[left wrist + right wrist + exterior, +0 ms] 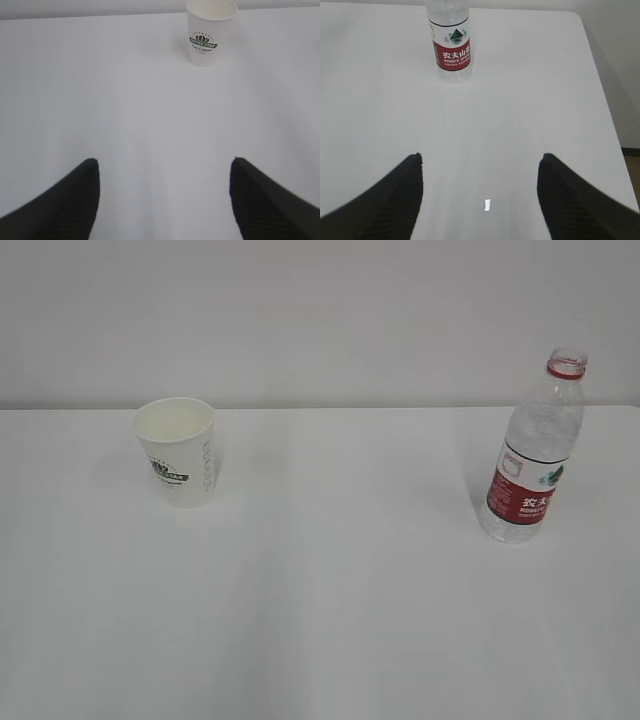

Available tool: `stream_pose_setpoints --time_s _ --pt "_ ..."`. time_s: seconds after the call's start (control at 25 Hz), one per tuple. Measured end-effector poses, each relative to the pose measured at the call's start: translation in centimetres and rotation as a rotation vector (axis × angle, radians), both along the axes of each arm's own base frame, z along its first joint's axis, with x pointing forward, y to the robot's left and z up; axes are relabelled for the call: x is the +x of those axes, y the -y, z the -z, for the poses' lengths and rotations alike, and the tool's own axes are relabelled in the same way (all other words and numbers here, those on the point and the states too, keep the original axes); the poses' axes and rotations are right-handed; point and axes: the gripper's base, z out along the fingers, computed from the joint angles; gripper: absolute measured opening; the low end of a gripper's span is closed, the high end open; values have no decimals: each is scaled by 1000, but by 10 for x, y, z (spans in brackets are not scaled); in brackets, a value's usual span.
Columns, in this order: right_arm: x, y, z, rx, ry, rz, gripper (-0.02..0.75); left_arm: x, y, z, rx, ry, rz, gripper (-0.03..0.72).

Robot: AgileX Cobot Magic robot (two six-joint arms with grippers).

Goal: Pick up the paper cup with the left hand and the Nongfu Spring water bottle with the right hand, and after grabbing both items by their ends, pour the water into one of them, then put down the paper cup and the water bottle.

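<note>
The white paper cup (179,452) with a dark round logo stands upright at the left of the white table (330,590). In the left wrist view the paper cup (209,34) is far ahead, a little right of centre. My left gripper (164,162) is open, with only bare table between its black fingers. The Nongfu Spring water bottle (532,458), uncapped, with a red label, stands upright at the right. In the right wrist view the bottle (451,44) stands far ahead, left of centre. My right gripper (481,157) is open and holds nothing. Neither gripper shows in the exterior view.
A small white scrap (488,204) lies on the table between the right gripper's fingers. The table's right edge and rounded far corner (580,20) lie well to the right of the bottle, with floor beyond. A pale wall (320,320) stands behind the table.
</note>
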Motion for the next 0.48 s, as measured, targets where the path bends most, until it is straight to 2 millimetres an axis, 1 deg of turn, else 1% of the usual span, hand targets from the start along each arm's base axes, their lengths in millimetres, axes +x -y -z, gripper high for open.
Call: stream_pose_setpoints --time_s 0.48 --pt "0 0 0 0 0 0 536 0 0 0 0 0 0 589"
